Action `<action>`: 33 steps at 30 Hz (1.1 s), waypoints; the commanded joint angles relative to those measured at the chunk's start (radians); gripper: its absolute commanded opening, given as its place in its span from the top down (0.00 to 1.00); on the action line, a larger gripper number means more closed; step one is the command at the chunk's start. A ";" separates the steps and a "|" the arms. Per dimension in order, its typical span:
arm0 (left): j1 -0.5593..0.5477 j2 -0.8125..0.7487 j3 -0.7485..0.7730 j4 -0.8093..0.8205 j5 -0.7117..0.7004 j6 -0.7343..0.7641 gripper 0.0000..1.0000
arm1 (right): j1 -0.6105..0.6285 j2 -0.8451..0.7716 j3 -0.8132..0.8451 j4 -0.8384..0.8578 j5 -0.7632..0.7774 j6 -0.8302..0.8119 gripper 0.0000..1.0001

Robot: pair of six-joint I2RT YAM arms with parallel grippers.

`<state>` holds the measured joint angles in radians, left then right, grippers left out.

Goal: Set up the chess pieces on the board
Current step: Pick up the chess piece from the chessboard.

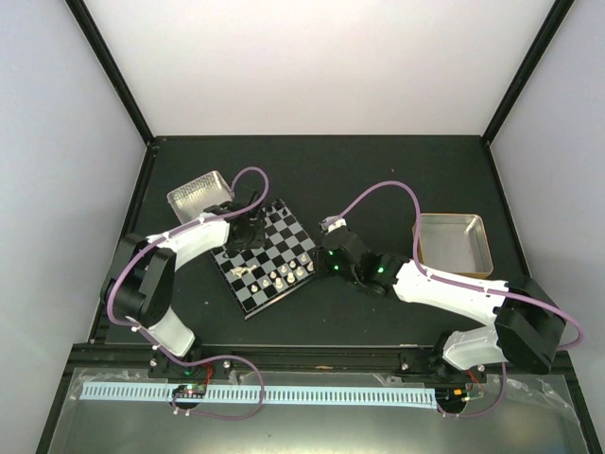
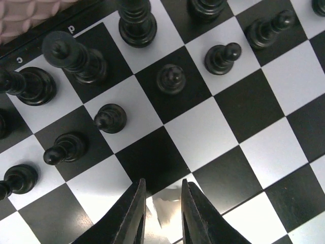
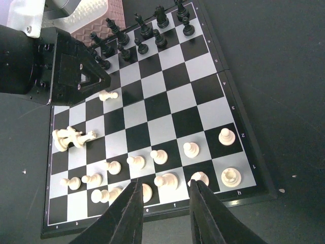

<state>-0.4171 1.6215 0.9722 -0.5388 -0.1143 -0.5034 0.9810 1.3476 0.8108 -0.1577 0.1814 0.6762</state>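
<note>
- Hovering low over the board (image 3: 175, 99), the left gripper (image 2: 162, 185) has its fingers drawn close, leaving only a slim gap. Something pale glints in that gap, and I cannot tell whether it is a gripped piece or just the shiny square beneath.
- Seen from the other arm's camera, a toppled white piece (image 3: 108, 95) lies just beside that gripper's tip. If it is pinched off-centre, I reckon it could squirt out and skid across the squares.
- The black pieces (image 2: 170, 80) stand packed close to those fingers, so a sideways drift could bowl several over.
- The right gripper (image 3: 165, 184) hangs above the board's near edge with its fingers apart and nothing between them. Dropping straight down would risk clipping the cream chess pieces (image 3: 190, 148), most of which stand in two ragged rows there.
- A heap of fallen white pieces (image 3: 71, 137) lies at the board's left edge. Grabbing one may drag its neighbours along.
- The ribbed tray (image 1: 200, 192), beyond the board's far corner, shows only its bumpy liner and no pieces I can make out.
- The metal tray (image 1: 454, 244), well apart to the right, shows a bare bottom.
</note>
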 commanded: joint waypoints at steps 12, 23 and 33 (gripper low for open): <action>0.028 0.033 -0.033 0.059 0.045 -0.034 0.79 | -0.004 -0.011 -0.009 0.008 0.025 -0.006 0.72; 0.031 0.012 -0.068 0.072 0.067 -0.066 0.84 | -0.004 -0.015 -0.008 0.003 0.034 -0.010 0.72; 0.031 -0.015 -0.094 0.088 0.181 0.007 0.79 | -0.004 0.017 0.015 0.004 -0.009 -0.017 0.72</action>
<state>-0.3923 1.6207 0.8967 -0.4427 -0.0204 -0.5426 0.9810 1.3495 0.8108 -0.1631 0.1761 0.6678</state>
